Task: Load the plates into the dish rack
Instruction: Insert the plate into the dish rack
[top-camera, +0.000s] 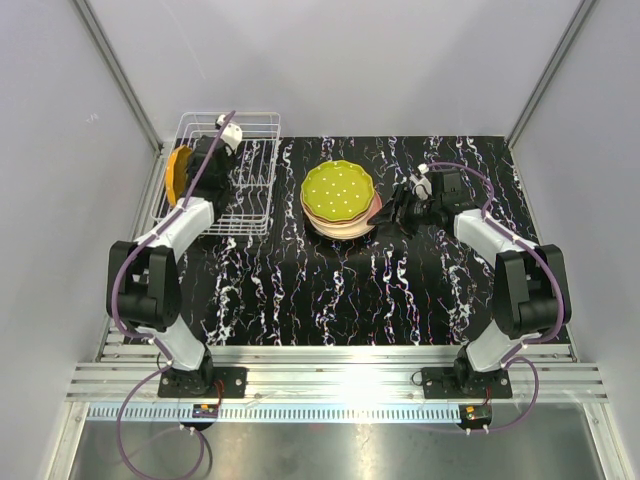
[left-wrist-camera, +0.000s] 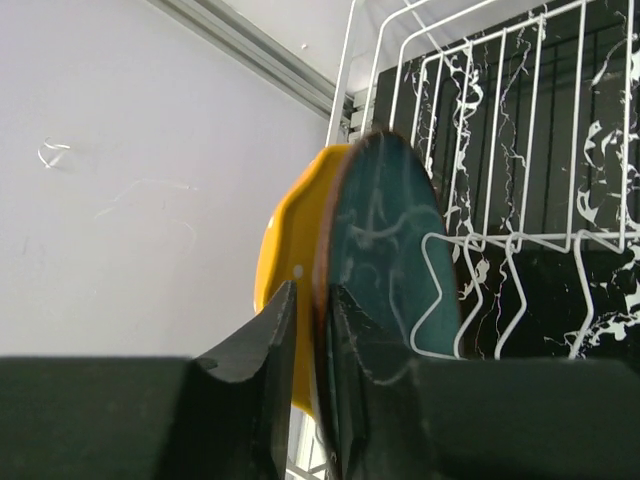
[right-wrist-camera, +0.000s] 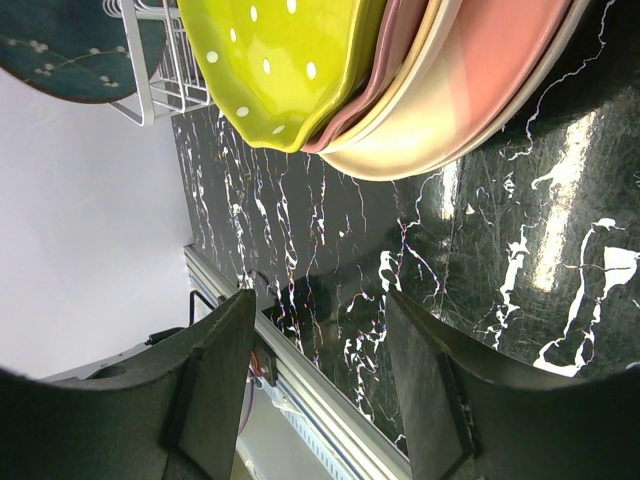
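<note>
We find the dish rack (top-camera: 250, 190) at the far left of the black marbled mat (top-camera: 300, 290), with the left arm (top-camera: 190, 225) reaching into it and covering much of its middle from above. At the wrist, the left gripper (left-wrist-camera: 313, 292) straddles the rim of a teal plate (left-wrist-camera: 385, 250) standing on edge among the rack's wires, with an orange plate (left-wrist-camera: 285, 240) upright just behind it. A sliver of gap shows beside one finger, and we cannot tell whether the jaws clamp the rim or only flank it. The fingers hide the lower parts of both plates, and from above the arm hides the teal plate altogether. The stack of plates (top-camera: 340, 205) sits mid-mat with a yellow-green plate (right-wrist-camera: 290, 60), dotted white, on top. Those beneath show only as pink and cream edges, and we cannot count them. The right gripper (right-wrist-camera: 320, 390) hovers above the mat just beside the stack, apart from it, jaws parted with nothing between them.
</note>
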